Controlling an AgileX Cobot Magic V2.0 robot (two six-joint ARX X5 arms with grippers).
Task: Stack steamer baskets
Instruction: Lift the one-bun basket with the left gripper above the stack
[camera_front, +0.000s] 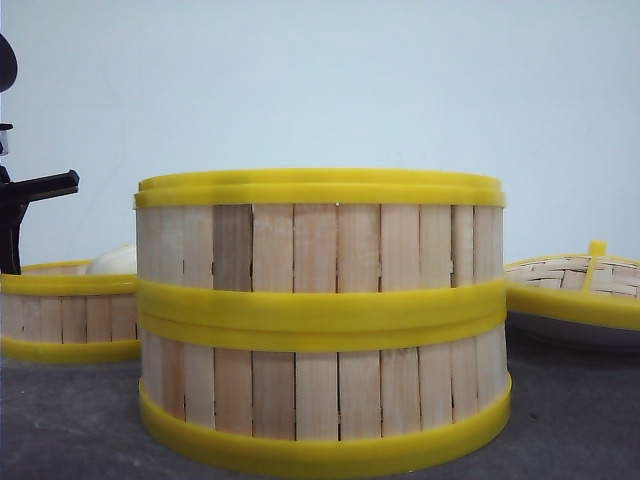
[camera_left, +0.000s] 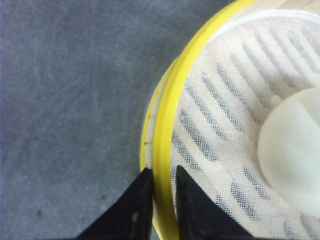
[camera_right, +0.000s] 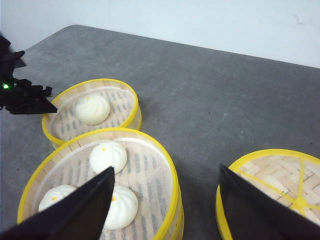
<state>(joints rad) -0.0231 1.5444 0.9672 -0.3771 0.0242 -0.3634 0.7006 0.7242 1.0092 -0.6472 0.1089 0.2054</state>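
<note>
Here the left fingers (camera_left: 161, 187) pinch the yellow rim of the single slatted wooden steamer basket (camera_left: 167, 115). The right fingers (camera_right: 165, 200) spread wide above the two-tier stacked baskets (camera_right: 172, 200) on the grey counter (camera_right: 210, 100).

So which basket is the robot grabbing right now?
Find the tall two-basket stack in the middle of the grey table. On the robot's left sits a single steamer basket, with the left pincer closed on its yellow rim. It holds just one bun; the stack's top holds three.
</note>
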